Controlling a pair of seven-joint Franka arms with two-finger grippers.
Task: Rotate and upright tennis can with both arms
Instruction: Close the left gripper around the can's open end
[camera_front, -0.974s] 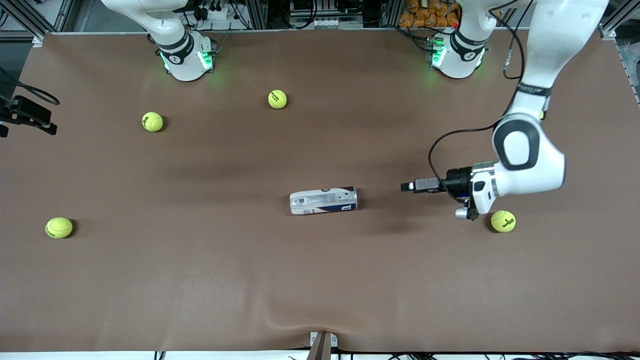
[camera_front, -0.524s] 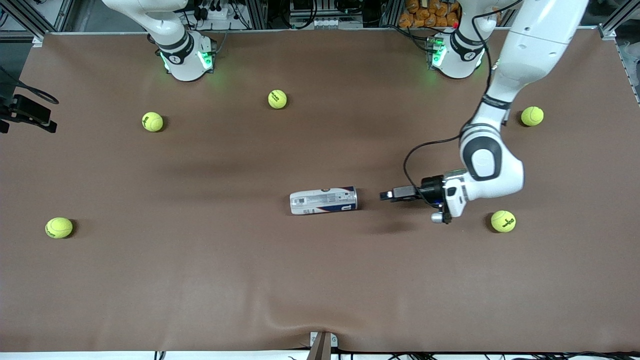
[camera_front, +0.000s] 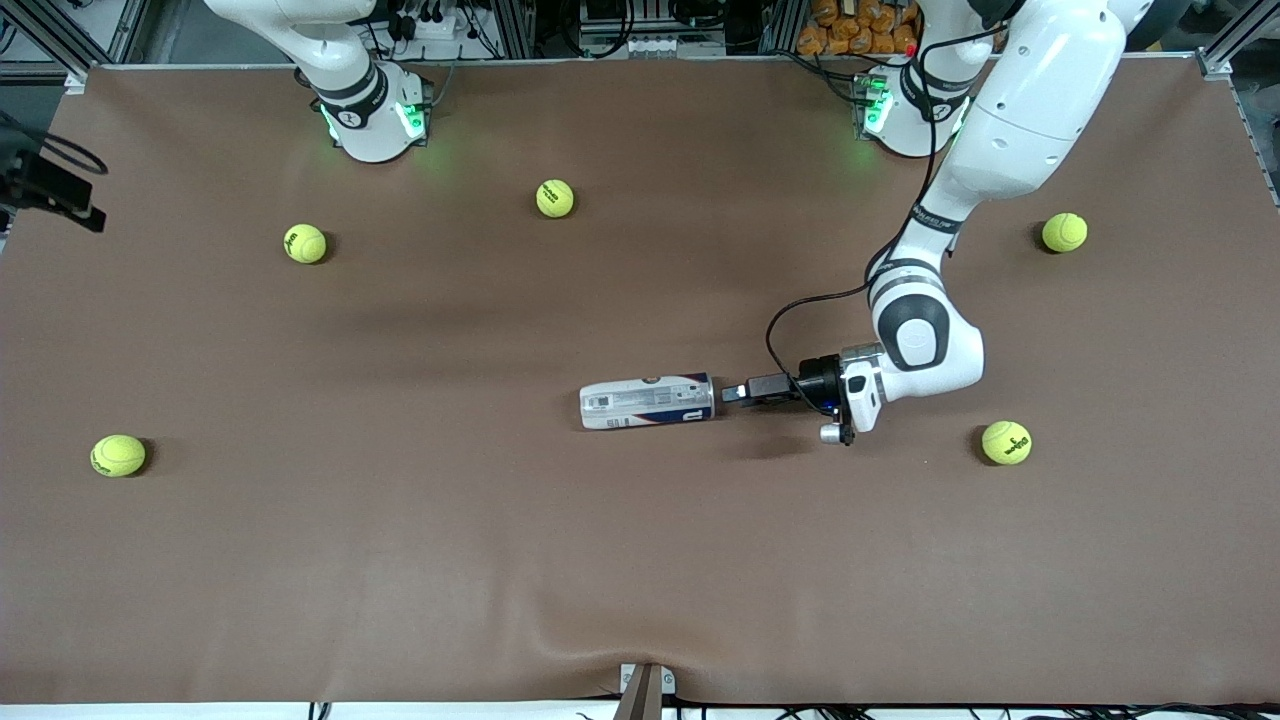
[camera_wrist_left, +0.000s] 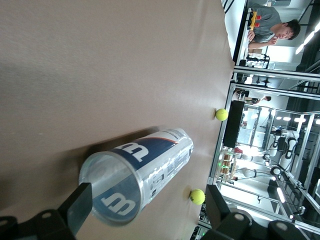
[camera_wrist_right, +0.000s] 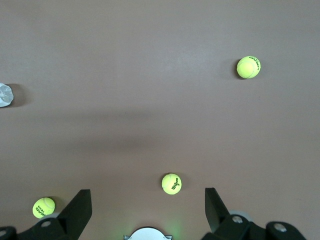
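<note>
The can (camera_front: 648, 401) lies on its side near the middle of the brown table (camera_front: 640, 560), long axis running between the two arms' ends of the table, label up, with its open end toward the left arm's end. In the left wrist view the can (camera_wrist_left: 137, 172) is seen mouth-on: clear wall, navy and white label, white logo, nothing visible inside. The left arm (camera_front: 1000, 150) reaches down from its base and turns level, so the left gripper (camera_front: 735, 392) sits low over the table just beside the can's open end. Its fingers are spread wide and hold nothing; one finger (camera_wrist_left: 77, 206) shows at the rim of the can's mouth, the other (camera_wrist_left: 216, 207) well clear of it, and contact cannot be told. The right arm (camera_front: 320, 50) waits, folded above its base; the right gripper (camera_wrist_right: 148, 210) hangs high over the table near that base, at the left edge of the front view, jaws wide apart and empty, looking straight down on the cloth. Five balls are scattered on the table: one (camera_front: 1006, 442) near the left arm's wrist, one (camera_front: 1064, 232) farther from the camera at the same end, one (camera_front: 555, 198) between the bases, and two (camera_front: 305, 243) (camera_front: 118, 455) toward the right arm's end.
</note>
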